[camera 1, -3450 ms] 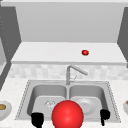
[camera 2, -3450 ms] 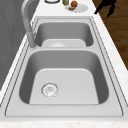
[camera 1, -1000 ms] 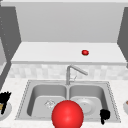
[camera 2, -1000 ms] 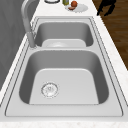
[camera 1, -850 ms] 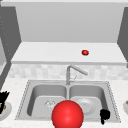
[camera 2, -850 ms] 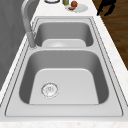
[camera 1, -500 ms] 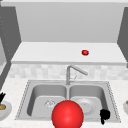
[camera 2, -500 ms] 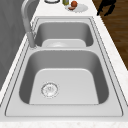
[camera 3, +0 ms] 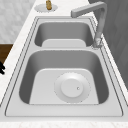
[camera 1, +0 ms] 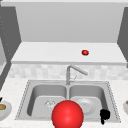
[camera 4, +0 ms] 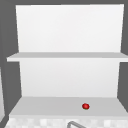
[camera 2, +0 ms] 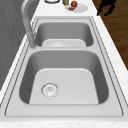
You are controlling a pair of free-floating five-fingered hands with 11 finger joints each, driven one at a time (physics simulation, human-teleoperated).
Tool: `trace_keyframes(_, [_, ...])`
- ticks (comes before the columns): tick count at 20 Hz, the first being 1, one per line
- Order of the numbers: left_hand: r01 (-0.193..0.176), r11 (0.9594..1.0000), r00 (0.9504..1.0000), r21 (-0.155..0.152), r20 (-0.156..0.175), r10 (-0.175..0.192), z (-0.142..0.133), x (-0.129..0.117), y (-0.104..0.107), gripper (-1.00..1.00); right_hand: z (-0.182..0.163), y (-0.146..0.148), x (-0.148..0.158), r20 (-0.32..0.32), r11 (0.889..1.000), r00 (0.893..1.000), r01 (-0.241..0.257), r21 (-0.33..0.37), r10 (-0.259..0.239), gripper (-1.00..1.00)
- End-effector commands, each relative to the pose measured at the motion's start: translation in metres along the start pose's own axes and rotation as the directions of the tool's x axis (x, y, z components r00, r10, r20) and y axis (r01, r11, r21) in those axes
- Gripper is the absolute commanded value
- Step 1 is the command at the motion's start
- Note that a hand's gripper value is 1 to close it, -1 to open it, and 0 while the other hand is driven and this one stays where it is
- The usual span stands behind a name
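Observation:
My right hand hovers over the front right corner of the double sink, fingers hanging loose and holding nothing. The left side view has it at the far end, and its tip shows at the right side view's left edge. A sliver of my left hand shows at the picture's left edge, just above a plate carrying brown food. A white plate lies in the right basin. A big red ball covers the sink's front rim.
A small red object rests on the shelf behind the faucet, also on the lowest shelf in the upper view. A second plate of food and a green bottle stand on the counter right of the sink.
My left hand has slid left from the sink's front left corner to the picture's edge over the left plate. The right hand has stayed put.

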Motion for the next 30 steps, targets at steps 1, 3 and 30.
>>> trace_keyframes(1, [-0.02, 0.9998, 0.9998, 0.005, 0.005, 0.02, -0.003, -0.017, -0.016, -1.0, 0.0, 0.0, 0.0, 0.0, 1.0, 1.0, 0.0, 0.0, 0.0, 0.0])
trace_keyframes(3, [-0.038, 0.9993, 0.9993, 0.002, 0.007, 0.038, -0.002, -0.036, -0.019, -1.0, 0.0, 0.0, 0.0, 0.0, 1.0, 1.0, 0.0, 0.0, 0.0, 0.0])
trace_keyframes(30, [-0.275, 0.9568, 0.9601, 0.095, 0.083, 0.267, 0.055, -0.166, -0.094, -1.0, 0.0, 0.0, 0.0, 0.0, 1.0, 1.0, 0.0, 0.0, 0.0, 0.0])
